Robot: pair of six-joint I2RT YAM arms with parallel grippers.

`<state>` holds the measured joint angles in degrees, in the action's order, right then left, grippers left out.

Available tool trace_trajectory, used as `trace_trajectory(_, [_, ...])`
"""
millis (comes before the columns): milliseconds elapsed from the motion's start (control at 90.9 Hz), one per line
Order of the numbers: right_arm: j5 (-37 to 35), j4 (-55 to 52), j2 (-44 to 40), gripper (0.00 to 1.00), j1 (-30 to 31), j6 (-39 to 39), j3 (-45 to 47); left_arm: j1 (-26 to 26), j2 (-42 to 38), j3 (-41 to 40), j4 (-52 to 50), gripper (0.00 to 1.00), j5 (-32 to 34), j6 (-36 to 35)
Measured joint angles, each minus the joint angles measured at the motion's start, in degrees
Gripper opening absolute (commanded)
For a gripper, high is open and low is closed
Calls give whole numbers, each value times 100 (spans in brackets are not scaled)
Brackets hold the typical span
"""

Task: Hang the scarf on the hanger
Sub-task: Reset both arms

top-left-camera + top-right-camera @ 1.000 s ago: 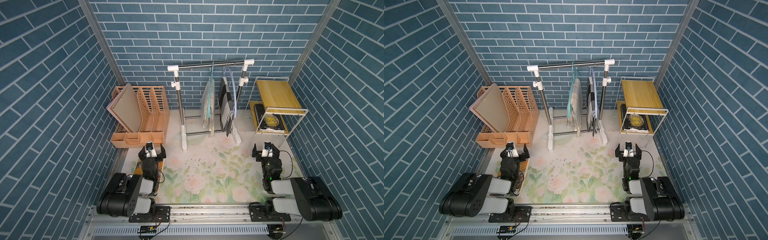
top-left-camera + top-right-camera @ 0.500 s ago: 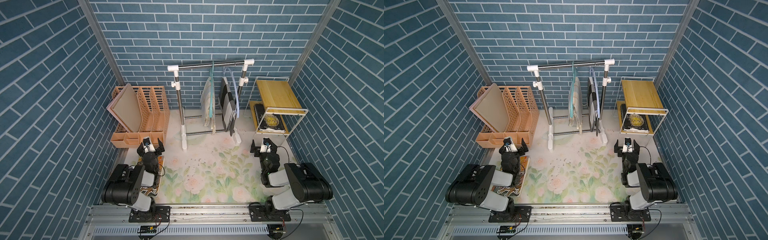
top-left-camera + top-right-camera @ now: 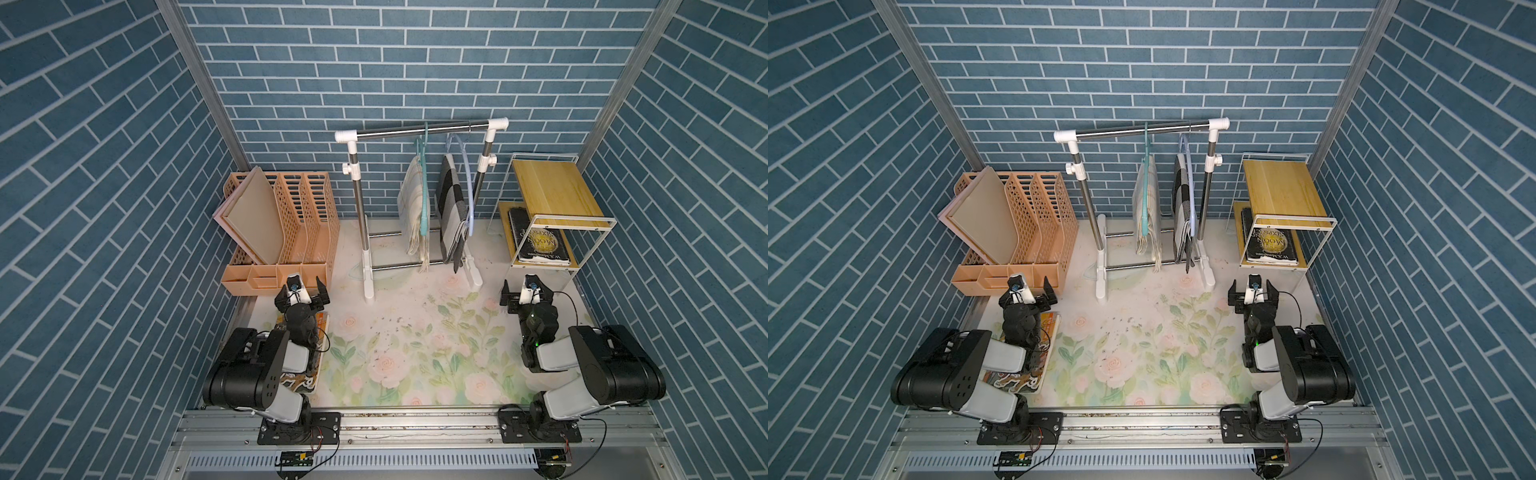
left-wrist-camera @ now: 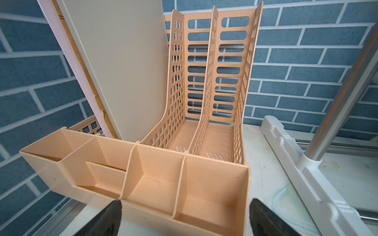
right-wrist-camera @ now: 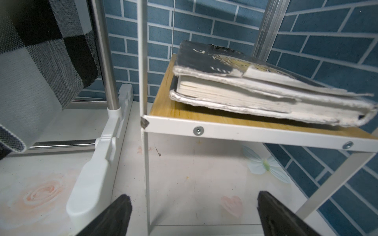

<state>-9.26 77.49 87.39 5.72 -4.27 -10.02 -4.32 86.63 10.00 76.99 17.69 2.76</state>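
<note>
Where it drapes the hanger, checked scarf hangs vertically, ends down.

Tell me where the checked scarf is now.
In both top views the checked scarf hangs from the blue hanger on the rack, near its right end, right of the beige scarf.

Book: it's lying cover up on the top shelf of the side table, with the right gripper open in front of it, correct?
Not quite. The book lies cover up on the lower shelf of the side table, beneath the top one, not on it. Both top views show this, and so does the right wrist view. The right gripper is indeed open in front of it.
</note>
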Motion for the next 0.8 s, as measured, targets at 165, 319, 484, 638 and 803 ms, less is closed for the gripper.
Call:
trace_trajectory(165, [2,-11,0,100,0,0,0,0,0,0,0,100,0,0])
trace_trajectory(319, [2,-31,0,100,0,0,0,0,0,0,0,100,24,9])
trace_trajectory(484, [0,-37,0,100,0,0,0,-9,0,-74,140,100,-560,-199])
trace_trajectory(638, [0,-37,0,100,0,0,0,116,-11,-214,240,100,-841,-240])
trace_trajectory(803, [2,-39,0,100,0,0,0,153,-20,-295,422,99,-566,-72])
